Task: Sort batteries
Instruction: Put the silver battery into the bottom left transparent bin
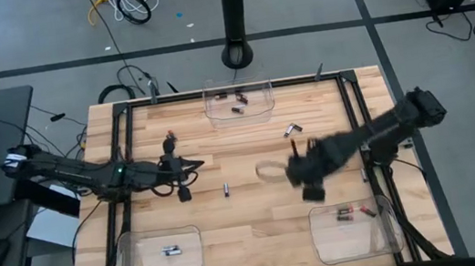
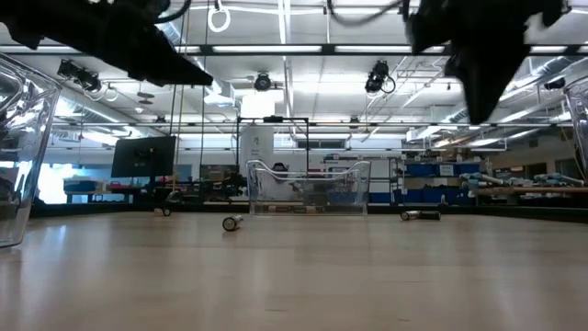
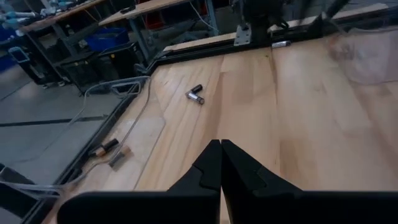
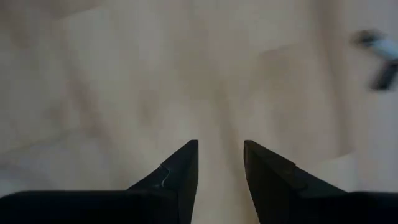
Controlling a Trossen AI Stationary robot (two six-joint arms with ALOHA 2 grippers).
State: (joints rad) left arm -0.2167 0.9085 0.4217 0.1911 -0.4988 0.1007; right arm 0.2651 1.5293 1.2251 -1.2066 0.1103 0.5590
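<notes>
I'm working over the table (image 1: 251, 232), framed by a dark rail that limits how far out I can swing. Three clear bins sit at its edges so the middle stays free for picking: the far bin (image 1: 239, 101) holds a few batteries, the near left bin (image 1: 159, 258) three silvery ones, the near right bin (image 1: 353, 228) a few dark ones.

My right arm reaches in over the middle, its gripper (image 1: 303, 175) hanging above bare wood with fingers apart and empty. My left gripper (image 1: 196, 163) waits by the left side, fingers pressed together on nothing.

Loose batteries remain: one (image 1: 226, 189) between the grippers, two (image 1: 290, 130) just beyond the right gripper, with open wood around them for a clean descent.
</notes>
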